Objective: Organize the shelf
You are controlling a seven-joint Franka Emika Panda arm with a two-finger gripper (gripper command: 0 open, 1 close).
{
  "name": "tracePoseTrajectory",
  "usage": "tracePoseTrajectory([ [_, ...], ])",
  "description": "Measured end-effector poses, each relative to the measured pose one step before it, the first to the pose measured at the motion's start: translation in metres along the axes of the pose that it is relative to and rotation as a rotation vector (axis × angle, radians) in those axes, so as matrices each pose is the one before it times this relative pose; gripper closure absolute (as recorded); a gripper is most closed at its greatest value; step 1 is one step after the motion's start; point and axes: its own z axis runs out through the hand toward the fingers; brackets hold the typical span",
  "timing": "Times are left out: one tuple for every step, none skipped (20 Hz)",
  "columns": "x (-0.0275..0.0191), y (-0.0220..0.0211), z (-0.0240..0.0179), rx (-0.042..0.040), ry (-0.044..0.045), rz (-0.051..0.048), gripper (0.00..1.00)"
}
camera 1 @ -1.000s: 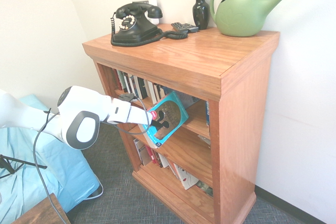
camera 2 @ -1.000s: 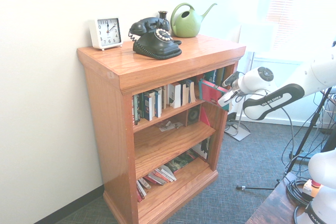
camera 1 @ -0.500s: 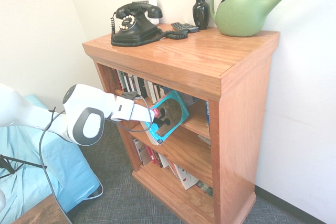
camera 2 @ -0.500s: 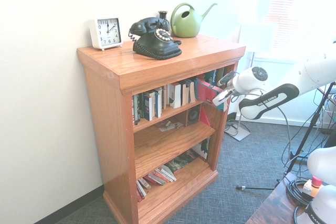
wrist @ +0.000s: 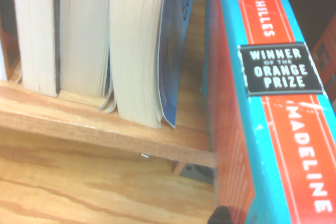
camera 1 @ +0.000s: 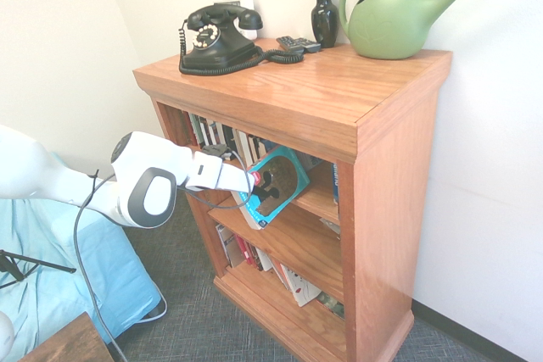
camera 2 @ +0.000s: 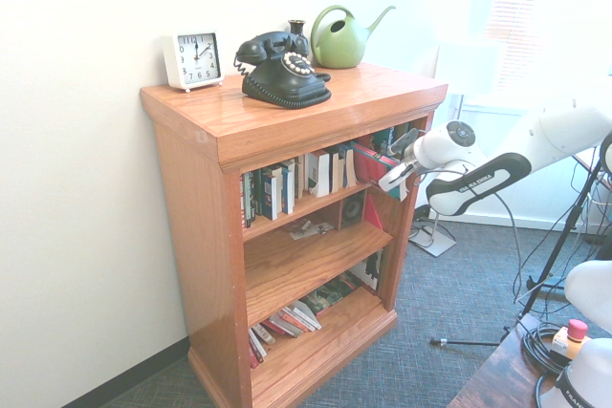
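At the front of the shelf, the hand is clenched on a teal-and-red book, held tilted at the mouth of the top tier. Wrist view: book spine reads "WINNER OF THE ORANGE PRIZE", just beside a row of upright paperbacks standing on the tier's board, a narrow gap between them. Lower tiers: a few loose items on the middle board, books mostly leaning on the bottom one. Shelf stands against the white wall. On its top board: black rotary telephone, dark vase, green watering can, white clock.
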Motion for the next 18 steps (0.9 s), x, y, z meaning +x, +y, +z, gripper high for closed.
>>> tracePoseTrajectory([
  [0.00043,-0.00068,0.00202,0.00003,-0.00114,0.00507,1.0],
  [-0.00067,-0.00001,0.00242,-0.00123,-0.00337,0.0047,1.0],
  [-0.00143,-0.0004,0.00235,-0.00128,-0.00334,0.00153,1.0],
  [-0.00155,-0.00014,0.00249,-0.00093,-0.00126,0.00093,1.0],
  [-0.00186,-0.00025,0.0026,-0.0011,-0.0006,-0.00047,1.0],
  [-0.00202,-0.00016,0.00288,-0.00184,-0.0003,-0.00086,1.0],
  [-0.00183,-0.00021,0.00336,-0.00229,0.00033,-0.00141,1.0],
  [-0.00092,-0.00052,0.00317,-0.00217,0.00068,0.00084,1.0],
  [0.00069,-0.00092,0.00285,-0.00228,0.00175,0.00119,1.0],
  [0.00277,-0.00181,0.00198,0.00041,0.00461,0.00344,1.0],
  [0.00416,-0.00239,0.00135,0.00298,0.00665,0.00634,1.0],
  [0.00489,-0.00323,0.00022,0.00652,0.00754,0.00635,1.0],
  [0.00489,-0.00347,-0.00025,0.00771,0.00712,0.00811,1.0],
  [0.00432,-0.0032,-0.0004,0.0066,0.00626,0.00546,1.0],
  [0.00317,-0.00293,-0.00041,0.00541,0.00472,0.00157,1.0],
  [0.00203,-0.00264,-0.0002,0.00358,0.00222,-0.00008,1.0],
  [0.0013,-0.00224,-0.00014,0.00313,0.001,0.00014,1.0],
  [0.00157,-0.00228,-0.0003,0.00338,0.00142,0.0007,1.0],
])
